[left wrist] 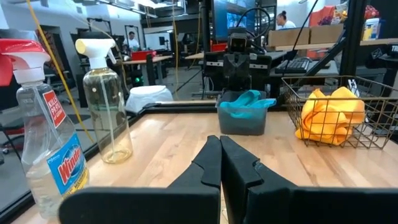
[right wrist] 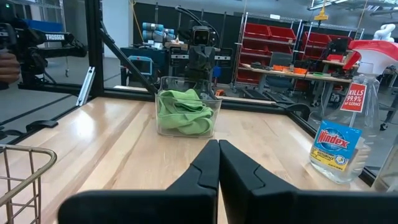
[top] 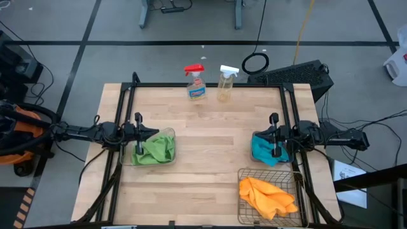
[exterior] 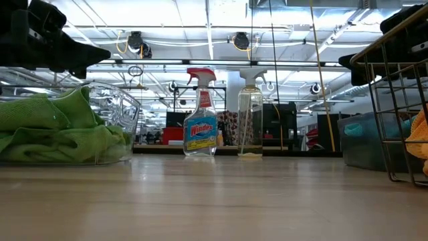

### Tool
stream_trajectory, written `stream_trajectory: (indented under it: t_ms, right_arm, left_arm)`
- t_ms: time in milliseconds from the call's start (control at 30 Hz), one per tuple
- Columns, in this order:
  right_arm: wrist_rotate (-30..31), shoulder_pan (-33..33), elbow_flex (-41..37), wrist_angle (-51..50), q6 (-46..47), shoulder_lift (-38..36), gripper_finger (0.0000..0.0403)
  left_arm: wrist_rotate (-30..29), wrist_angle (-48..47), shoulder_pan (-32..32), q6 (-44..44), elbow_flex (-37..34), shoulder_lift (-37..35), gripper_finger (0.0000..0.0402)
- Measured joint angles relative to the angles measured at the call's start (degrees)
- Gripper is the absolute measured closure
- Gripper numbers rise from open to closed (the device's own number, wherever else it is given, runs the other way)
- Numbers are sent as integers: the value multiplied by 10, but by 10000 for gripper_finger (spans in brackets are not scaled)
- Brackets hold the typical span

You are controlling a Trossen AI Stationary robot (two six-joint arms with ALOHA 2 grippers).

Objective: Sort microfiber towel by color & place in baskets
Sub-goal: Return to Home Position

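Beneath the left gripper (left wrist: 220,158), pressed together, green towels (top: 156,151) in the clear tub (top: 171,135); beneath the right gripper (right wrist: 219,162), equally closed, blue towels (top: 261,150) in the grey bin (left wrist: 242,122), yellow towels (top: 267,194) in the wire basket (top: 244,172) alongside: apparently sorted, hence empty-handed

The high view looks straight down on the whole worktop (top: 210,146). The low view sits at worktop height, facing the blue-labelled spray bottle (exterior: 200,114) at the far edge. The left wrist view looks level past the left hand (left wrist: 219,140) toward the right arm (left wrist: 239,59); the right wrist view mirrors it past the right hand (right wrist: 218,143). All four views share that bottle.
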Motion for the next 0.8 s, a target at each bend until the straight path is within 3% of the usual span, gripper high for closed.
stream_trajectory:
  t_ms: [367, 800]
  right_arm:
    - [0, 0, 0, 0, 0, 0, 403]
    - [0, 0, 0, 0, 0, 0, 403]
  left_arm:
    - [54, -8, 2, 19, 0, 0, 402]
    - [79, -12, 69, -3, 0, 0, 402]
